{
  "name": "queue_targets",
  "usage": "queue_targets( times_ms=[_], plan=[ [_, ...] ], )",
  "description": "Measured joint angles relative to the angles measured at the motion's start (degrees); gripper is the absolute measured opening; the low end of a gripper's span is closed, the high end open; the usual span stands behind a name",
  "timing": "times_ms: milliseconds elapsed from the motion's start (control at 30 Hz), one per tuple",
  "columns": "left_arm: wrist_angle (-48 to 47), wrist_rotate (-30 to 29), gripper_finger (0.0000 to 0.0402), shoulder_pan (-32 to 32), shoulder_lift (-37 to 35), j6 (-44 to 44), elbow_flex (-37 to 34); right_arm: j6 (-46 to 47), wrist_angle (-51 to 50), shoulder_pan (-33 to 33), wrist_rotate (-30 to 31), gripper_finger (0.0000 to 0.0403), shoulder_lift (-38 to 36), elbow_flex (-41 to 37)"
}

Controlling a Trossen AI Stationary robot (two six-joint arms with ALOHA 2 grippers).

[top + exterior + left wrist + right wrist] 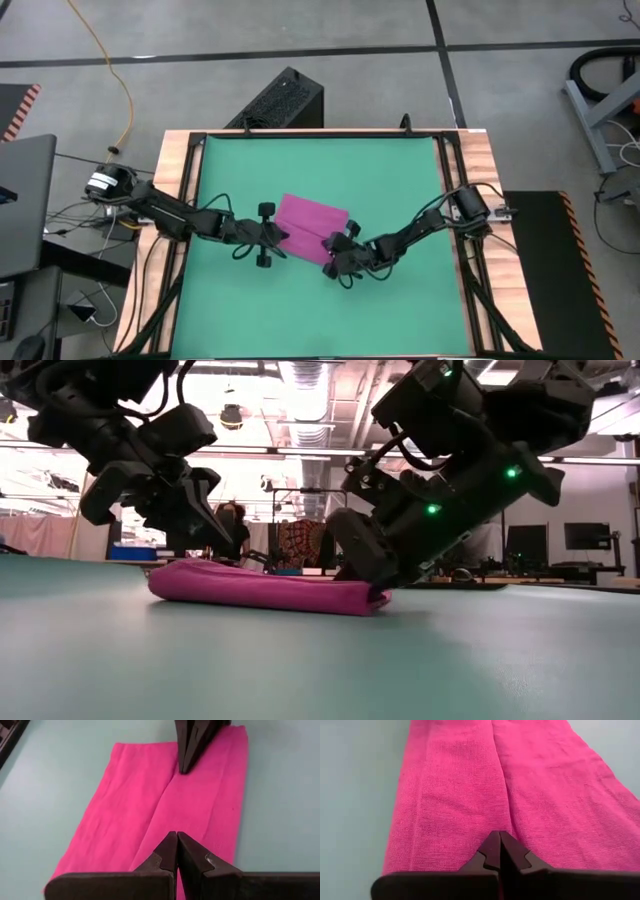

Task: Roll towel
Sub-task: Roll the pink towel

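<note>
The towel (309, 228), a plain magenta-pink cloth, is lying folded and flat near the middle of the green mat (380, 170) that is covering the desk (176, 160), whose wooden border is showing along both sides. In the low view the cloth is sitting as a low, slightly thick band on the mat, with its right end rounded.

The left gripper (274, 238) is reaching in from the left and hanging at the towel's left edge; its fingers (167, 851) are pressed together with nothing between them, their tips over the pink cloth near a lengthwise crease. The right gripper (336, 252) is coming in from the right at the towel's near right corner. Its fingers (492, 851) are also clenched tip to tip over the cloth; whether a thin layer of fabric is pinched between them cannot be told from these views.

Beyond the desk, a grey tiled floor (330, 25) with dark seams is showing, a black box (283, 100) is standing just past the far edge, and a yellow cable (112, 70) is trailing at the far left. The low view is looking into a large room with bright ceiling lights (300, 380) and dark monitors (585, 536) on the right.
</note>
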Motion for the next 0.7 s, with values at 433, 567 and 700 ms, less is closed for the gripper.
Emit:
queue_targets(
  times_ms=[433,567,700],
  plan=[
    [5.9,-1.6,0.0000,4.8,0.1,0.8,-8.1,-0.8,-0.8,0.1,-2.4,0.0016,-0.5,-0.1],
    [11.9,-0.2,0.0000,6.1,0.0,-3.2,-13.6,-1.3,-0.8,0.1,-2.6,0.0016,-0.5,-0.1],
    [12.5,1.0,0.0000,6.2,0.0,-7.9,-15.9,-3.5,-0.4,0.1,-2.1,0.0020,-0.9,-0.2]
  ],
)
